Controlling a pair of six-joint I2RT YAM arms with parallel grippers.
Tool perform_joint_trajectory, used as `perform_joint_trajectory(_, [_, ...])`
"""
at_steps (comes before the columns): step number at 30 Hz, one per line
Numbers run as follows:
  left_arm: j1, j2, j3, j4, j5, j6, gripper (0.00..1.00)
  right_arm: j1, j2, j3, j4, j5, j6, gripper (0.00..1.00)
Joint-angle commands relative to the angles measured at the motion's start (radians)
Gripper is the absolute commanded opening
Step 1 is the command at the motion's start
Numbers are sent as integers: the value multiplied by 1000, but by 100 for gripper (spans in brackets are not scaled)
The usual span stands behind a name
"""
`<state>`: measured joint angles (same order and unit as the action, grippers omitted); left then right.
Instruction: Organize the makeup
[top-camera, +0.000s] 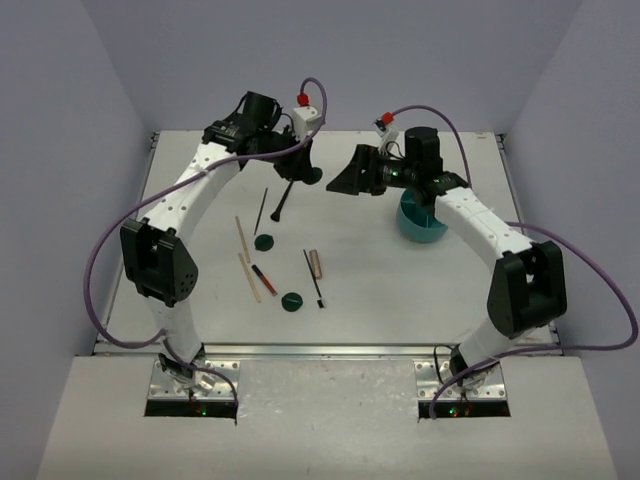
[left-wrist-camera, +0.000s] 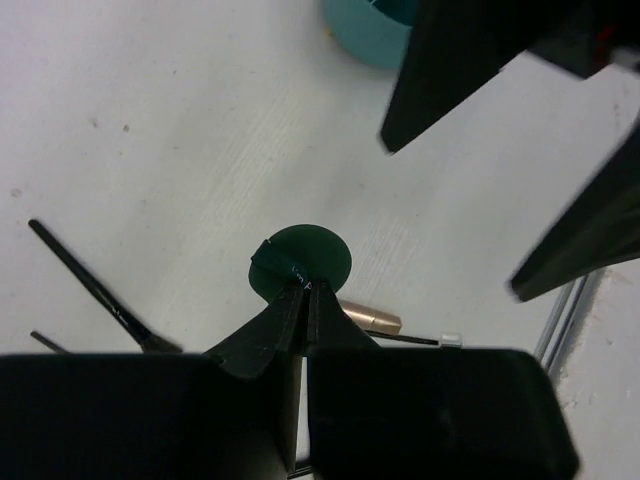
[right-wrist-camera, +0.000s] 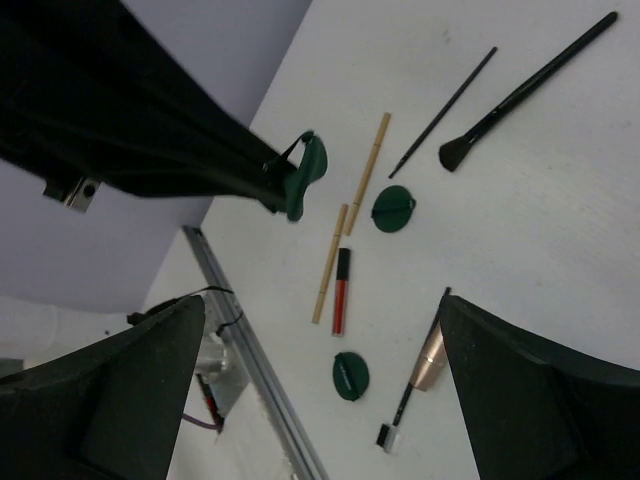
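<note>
Clenched jaws first: your left gripper (left-wrist-camera: 303, 288) has both fingers pressed together on the rim of a dark green disc (left-wrist-camera: 300, 262). It holds the disc at the fingertips, toward the far edge of the worktop (top-camera: 400, 300), about midway between the left and right edges. Your right gripper (top-camera: 347, 174) stands wide open just beside it, and you can see nothing between its jaws.

Both wrist views show you the pinch itself from close. From the top view you can find this disc, because it sticks out past the dark fingers. The right wrist view gives it nearly edge-on, and it shows the lying makeup most sharply: a second disc (right-wrist-camera: 393, 208), a third disc (right-wrist-camera: 350, 375), a first wooden stick (right-wrist-camera: 368, 160), a second wooden stick (right-wrist-camera: 329, 263), a red-black pencil (right-wrist-camera: 341, 290) and a beige tube (right-wrist-camera: 433, 350). All lie between the centre and the left edge. A broad black brush (right-wrist-camera: 520, 95) and a thin black brush (right-wrist-camera: 445, 110) lie closer to the far edge.

A small brush (right-wrist-camera: 398, 415) lies along the tube; whether they touch, I cannot tell. The teal container (top-camera: 420, 228) stands toward the right edge, partly under the right arm, and it is cut off in the left wrist view. There the fingers also cover part of the tube.
</note>
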<state>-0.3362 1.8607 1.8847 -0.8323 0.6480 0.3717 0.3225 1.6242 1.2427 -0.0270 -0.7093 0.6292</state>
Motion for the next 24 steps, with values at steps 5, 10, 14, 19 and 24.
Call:
perform_joint_trajectory(5, [-31, -81, -66, 89, 107, -51, 0, 26, 52, -40, 351, -53, 338, 91])
perform_joint_trajectory(10, [-35, -105, -109, 87, 117, -39, 0, 27, 54, -89, 454, -29, 406, 73])
perform_joint_trajectory(14, [-35, -113, -116, 81, 121, -12, 0, 32, 52, -155, 567, -11, 473, 43])
perform_joint_trajectory(19, [-35, -114, -116, 85, 129, -5, 0, 42, 68, -156, 555, 9, 479, 42])
perform_joint_trajectory(24, [-35, -119, -131, 87, 131, -7, 0, 45, 93, -143, 565, -6, 480, 38])
